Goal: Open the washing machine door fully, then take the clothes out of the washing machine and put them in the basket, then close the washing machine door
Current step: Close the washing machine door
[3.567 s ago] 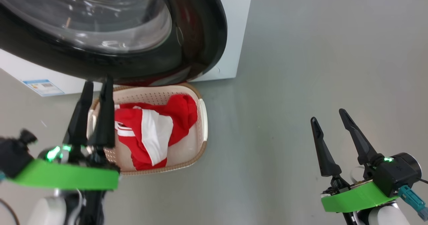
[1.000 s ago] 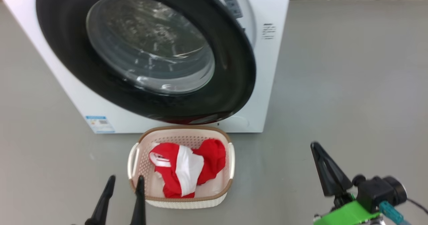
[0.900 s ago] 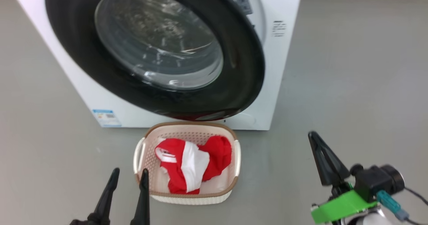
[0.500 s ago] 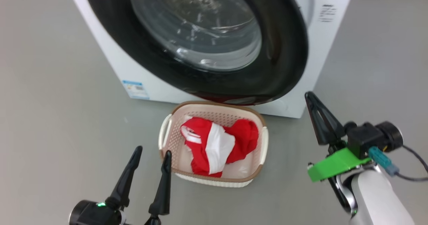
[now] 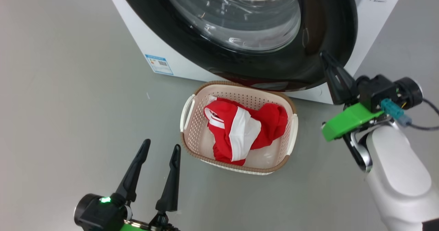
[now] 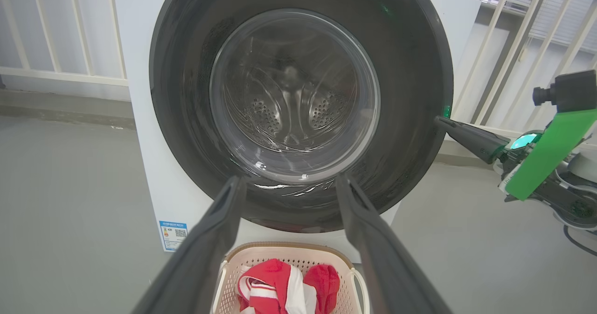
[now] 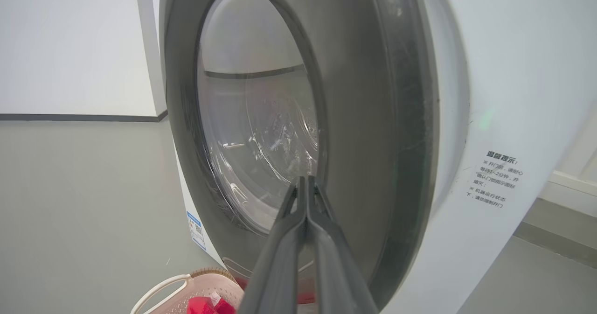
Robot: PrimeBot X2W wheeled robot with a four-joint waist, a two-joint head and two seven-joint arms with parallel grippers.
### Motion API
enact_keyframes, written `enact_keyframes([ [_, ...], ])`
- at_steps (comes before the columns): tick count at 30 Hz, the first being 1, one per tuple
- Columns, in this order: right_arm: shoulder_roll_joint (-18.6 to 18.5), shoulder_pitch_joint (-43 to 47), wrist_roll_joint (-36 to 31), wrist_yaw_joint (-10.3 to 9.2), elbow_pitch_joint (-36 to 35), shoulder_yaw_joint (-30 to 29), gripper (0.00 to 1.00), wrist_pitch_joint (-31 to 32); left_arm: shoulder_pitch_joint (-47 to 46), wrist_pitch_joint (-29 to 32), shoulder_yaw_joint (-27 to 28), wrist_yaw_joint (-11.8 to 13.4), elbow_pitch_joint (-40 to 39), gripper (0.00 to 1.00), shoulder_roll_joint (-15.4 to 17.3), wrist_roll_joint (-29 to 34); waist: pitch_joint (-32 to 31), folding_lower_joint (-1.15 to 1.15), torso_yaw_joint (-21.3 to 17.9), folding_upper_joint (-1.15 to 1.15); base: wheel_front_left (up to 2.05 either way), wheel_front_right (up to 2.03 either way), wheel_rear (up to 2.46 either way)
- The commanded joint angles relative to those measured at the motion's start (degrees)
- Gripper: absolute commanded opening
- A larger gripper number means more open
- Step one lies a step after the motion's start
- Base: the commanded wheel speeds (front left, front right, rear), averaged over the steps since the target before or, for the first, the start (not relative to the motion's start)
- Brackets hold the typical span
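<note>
The washing machine (image 5: 370,28) stands at the top of the head view. Its door (image 5: 274,66) lies close against the front; whether it is latched I cannot tell. Below it on the floor sits the basket (image 5: 188,107) holding the red and white clothes (image 5: 240,128). My right gripper (image 5: 325,59) is shut and empty, its tip at the door's right rim (image 7: 373,118). In the right wrist view the shut right gripper (image 7: 303,181) points at the door's glass edge. My left gripper (image 5: 162,144) is open and empty, left of the basket's near corner, facing the door (image 6: 410,94).
Bare grey floor surrounds the machine and basket. A small blue label (image 5: 158,64) sits low on the machine's front. White railings (image 6: 513,48) and a wall stand behind the machine. My right arm's pale forearm (image 5: 398,176) fills the lower right.
The head view has swung, shifting the whole picture. My right gripper, open in the oldest frame, is shut and has risen to the door's right rim. The left gripper has drawn back from the basket.
</note>
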Motion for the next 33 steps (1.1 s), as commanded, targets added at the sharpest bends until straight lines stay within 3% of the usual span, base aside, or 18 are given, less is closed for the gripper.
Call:
enact_keyframes([
  [1, 0.3, -2.3, 0.4, 0.36, 0.0, 0.8, 0.0, -0.7, -1.6, -0.7, 1.9, -0.4, -1.1, 1.0, 0.0, -0.5, 1.2, 0.0, 0.8, 0.0, 0.0, 0.0, 0.0],
  [14, -0.9, -10.0, -1.2, 0.36, 3.6, -3.5, 0.0, -0.8, -3.1, -0.7, 2.6, -1.3, -1.0, 1.0, -0.7, -1.2, 5.1, 0.0, 1.4, 0.0, 0.0, 0.0, 0.0],
  [33, -4.2, -23.4, -5.2, 0.36, 12.9, -4.2, 0.0, -0.8, -5.1, -0.7, 1.8, -2.8, 0.2, 1.0, -1.1, -1.5, 9.2, 0.0, 2.7, 0.0, 0.0, 0.0, 0.0],
])
